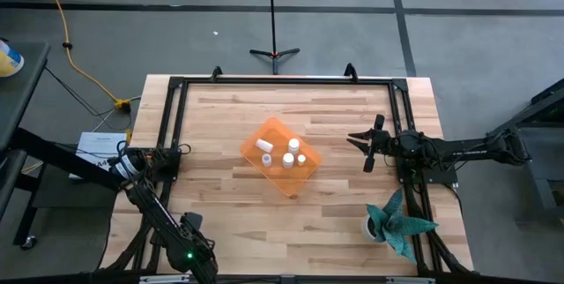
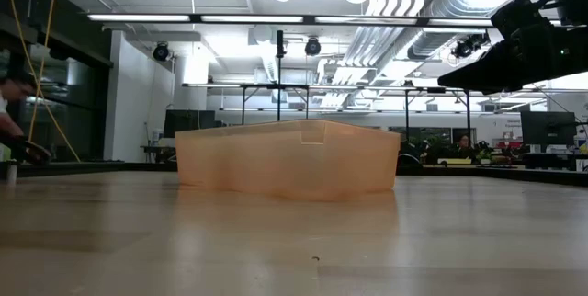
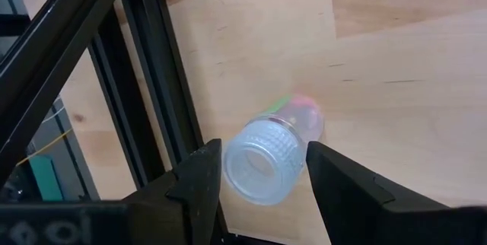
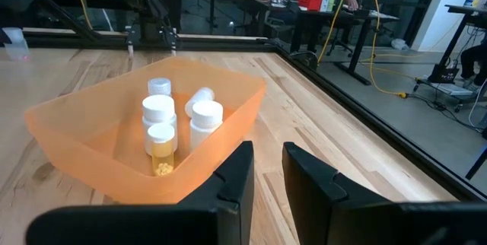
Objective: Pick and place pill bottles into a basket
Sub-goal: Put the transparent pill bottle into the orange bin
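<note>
The orange basket (image 1: 280, 178) stands at the table's middle, holding several white-capped pill bottles (image 4: 160, 112); it also shows in the low view (image 2: 285, 160). Another pill bottle (image 3: 274, 150), clear with a ribbed pale cap, stands upright by the black frame rail at the table's left edge. My left gripper (image 1: 132, 166) is there, and its fingers are part open above this bottle (image 3: 262, 173). My right gripper (image 1: 365, 150) hovers right of the basket, slightly open and empty, pointing at it (image 4: 268, 176). My left gripper hovers over the bottle's cap end (image 3: 232, 170) with its two fingers open, one on each side of the ribbed cap. The fingers point down at the bottle, whose cap faces the wrist. The bottle stands upright on the tabletop.
A black metal frame (image 1: 172, 125) runs around the table's working area, and its rail (image 3: 160, 85) passes right beside the left gripper. A teal leafy plant in a white pot (image 1: 398, 222) stands at the near right. Bare wood lies between the left rail and the basket.
</note>
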### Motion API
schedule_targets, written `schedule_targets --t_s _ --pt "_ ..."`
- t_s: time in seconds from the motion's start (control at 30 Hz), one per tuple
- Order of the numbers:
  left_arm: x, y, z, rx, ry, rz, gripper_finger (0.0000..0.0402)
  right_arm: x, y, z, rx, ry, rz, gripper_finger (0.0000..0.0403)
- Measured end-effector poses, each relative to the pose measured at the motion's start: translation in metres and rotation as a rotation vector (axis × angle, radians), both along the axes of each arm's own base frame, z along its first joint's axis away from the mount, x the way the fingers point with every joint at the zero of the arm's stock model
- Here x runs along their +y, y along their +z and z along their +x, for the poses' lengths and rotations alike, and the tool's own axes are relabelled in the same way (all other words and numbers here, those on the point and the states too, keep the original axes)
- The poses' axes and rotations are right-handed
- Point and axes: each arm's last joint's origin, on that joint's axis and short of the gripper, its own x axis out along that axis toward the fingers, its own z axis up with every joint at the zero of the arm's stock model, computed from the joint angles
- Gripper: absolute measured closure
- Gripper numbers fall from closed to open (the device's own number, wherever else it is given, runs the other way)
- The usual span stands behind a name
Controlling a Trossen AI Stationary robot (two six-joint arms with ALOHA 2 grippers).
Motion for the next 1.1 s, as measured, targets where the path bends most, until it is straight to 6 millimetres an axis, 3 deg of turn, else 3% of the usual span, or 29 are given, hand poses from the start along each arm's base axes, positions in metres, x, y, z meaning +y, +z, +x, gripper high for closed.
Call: schedule_targets --t_s 1.1 --pt "-0.0042 -0.0047 0.0063 -0.101 -0.114 -0.044 0.0179 0.0000 0.0000 0.0000 0.000 0.000 0.000 0.0340"
